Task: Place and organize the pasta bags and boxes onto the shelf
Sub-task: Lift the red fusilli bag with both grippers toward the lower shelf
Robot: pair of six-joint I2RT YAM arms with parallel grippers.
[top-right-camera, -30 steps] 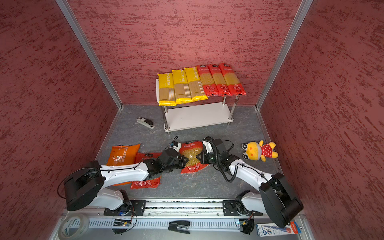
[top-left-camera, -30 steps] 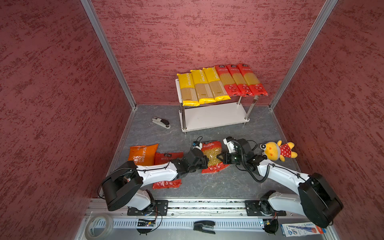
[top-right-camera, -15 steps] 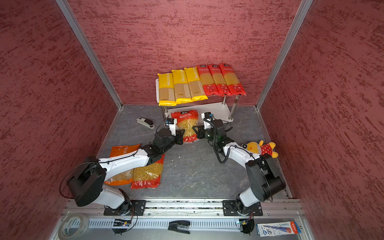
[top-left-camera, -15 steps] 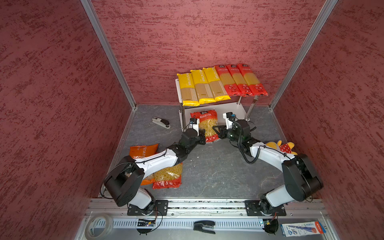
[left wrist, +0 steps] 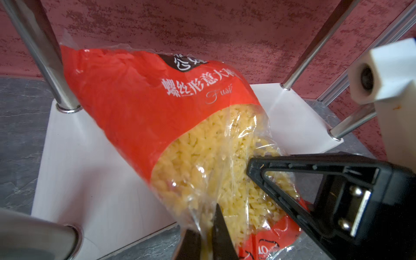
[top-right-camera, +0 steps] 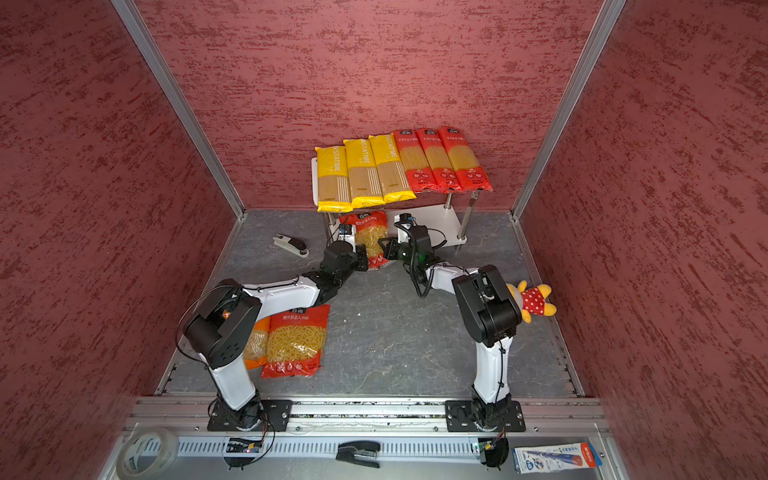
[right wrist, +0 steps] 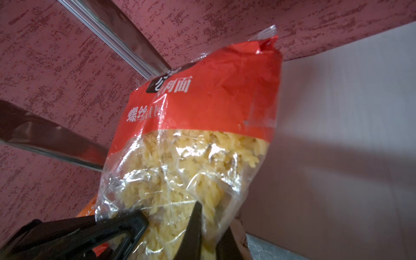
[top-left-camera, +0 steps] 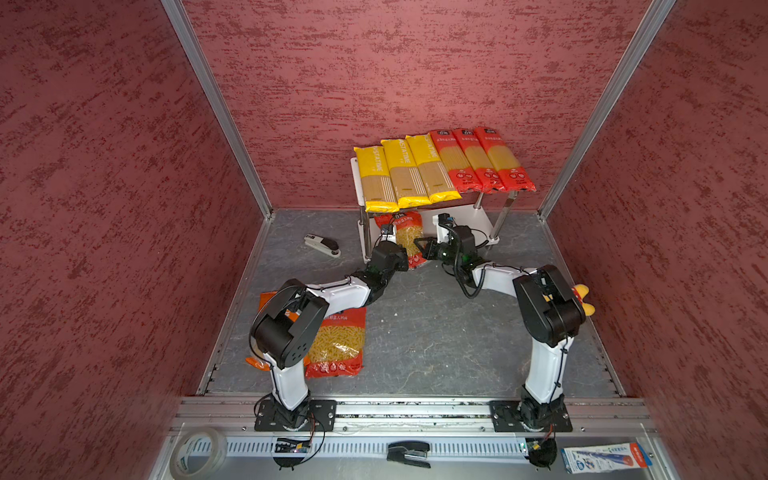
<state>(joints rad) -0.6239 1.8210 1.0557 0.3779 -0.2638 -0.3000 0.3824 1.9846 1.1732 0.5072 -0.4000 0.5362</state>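
A red fusilli bag [top-left-camera: 409, 237] [top-right-camera: 370, 239] hangs tilted over the front edge of the shelf's lower board [top-left-camera: 469, 220] [left wrist: 78, 157]. My left gripper [top-left-camera: 405, 261] [left wrist: 208, 227] is shut on the clear plastic at its lower left side. My right gripper [top-left-camera: 422, 246] [right wrist: 209, 229] is shut on its lower right side. In both top views three yellow spaghetti packs [top-left-camera: 399, 174] and three red ones [top-left-camera: 478, 162] lie side by side on the top board. A second red bag [top-left-camera: 338, 345] and an orange bag [top-right-camera: 254, 345] lie on the floor, partly under the left arm.
A white and black stapler [top-left-camera: 322, 245] lies left of the shelf. A yellow plush toy [top-right-camera: 534, 301] sits behind the right arm. On the front rail are a tape roll [top-left-camera: 199, 453], a black stapler [top-left-camera: 409, 453] and a blue-white carton [top-left-camera: 602, 457].
Both grippers have carried the red bag from the middle of the floor back to the shelf's lower board. Both arms have stretched forward, uncovering the second red bag.
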